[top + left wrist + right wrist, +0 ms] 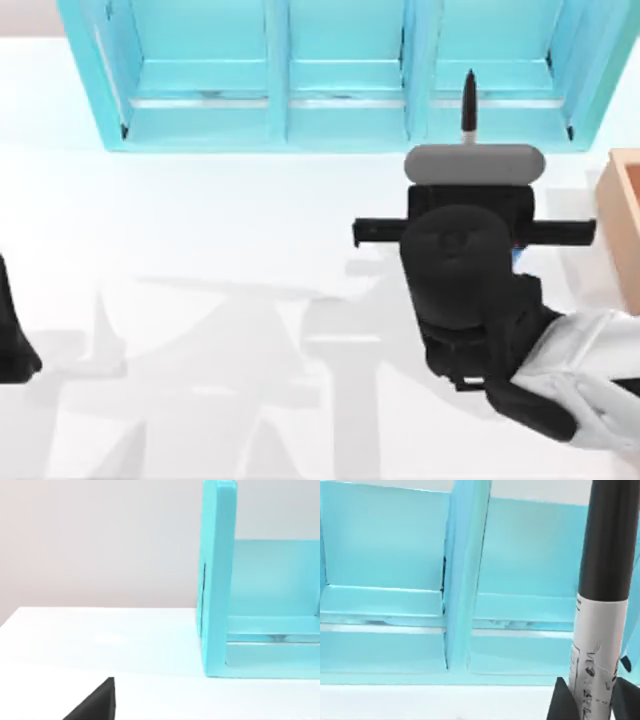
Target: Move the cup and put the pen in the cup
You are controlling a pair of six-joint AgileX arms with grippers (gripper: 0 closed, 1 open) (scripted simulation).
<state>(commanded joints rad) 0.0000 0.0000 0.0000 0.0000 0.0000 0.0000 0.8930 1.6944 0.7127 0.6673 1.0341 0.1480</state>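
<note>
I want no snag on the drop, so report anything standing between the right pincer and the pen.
Nothing does: the right pincer is shut on the pen, whose black end points toward the blue shelf. The arm covers what lies beneath it, so the path down cannot be judged. The left arm is parked at the table's left.

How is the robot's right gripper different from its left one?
The right gripper is shut on the slim grey-white marker pen with a black cap, held in front of the turquoise shelf unit. The left gripper holds nothing that shows and sits at the white table's left edge, far from the pen. Both are black.
</note>
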